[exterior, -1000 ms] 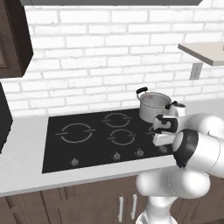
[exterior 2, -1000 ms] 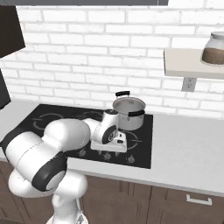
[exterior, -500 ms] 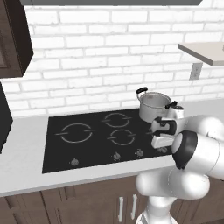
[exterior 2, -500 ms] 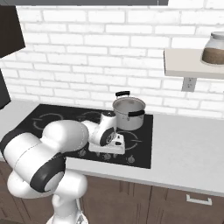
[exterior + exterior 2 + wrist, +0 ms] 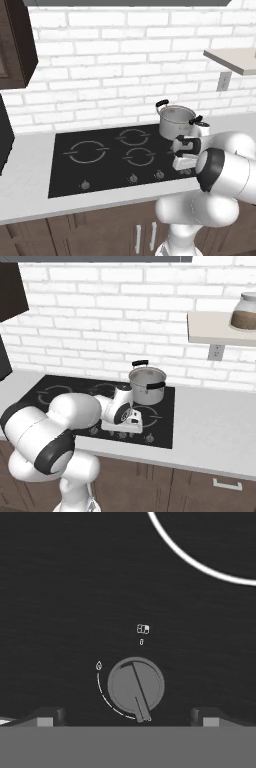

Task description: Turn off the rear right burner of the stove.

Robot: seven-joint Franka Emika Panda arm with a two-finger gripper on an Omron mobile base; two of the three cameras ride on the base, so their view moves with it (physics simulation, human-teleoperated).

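My tool [image 5: 128,719] is spread wide over the small hard knob [image 5: 135,686] on the stove [image 5: 75,587], so I should pinch its raised ridge.

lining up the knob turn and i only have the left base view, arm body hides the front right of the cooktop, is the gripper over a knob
Observer: Yes. In the hand view a round grey knob sits centred between the two finger tips of the gripper, which stand wide apart.
Operator: touching it yet
Observer: Doesn't look like it; the tips sit out to either side of the knob with black glass of the stove between.
Operator: where's its pointer
Observer: The ridge runs to the knob's lower edge in that view, away from the small 0 mark above it.
Operator: anything close by
Observer: The right base view shows a steel pot just behind the hand.
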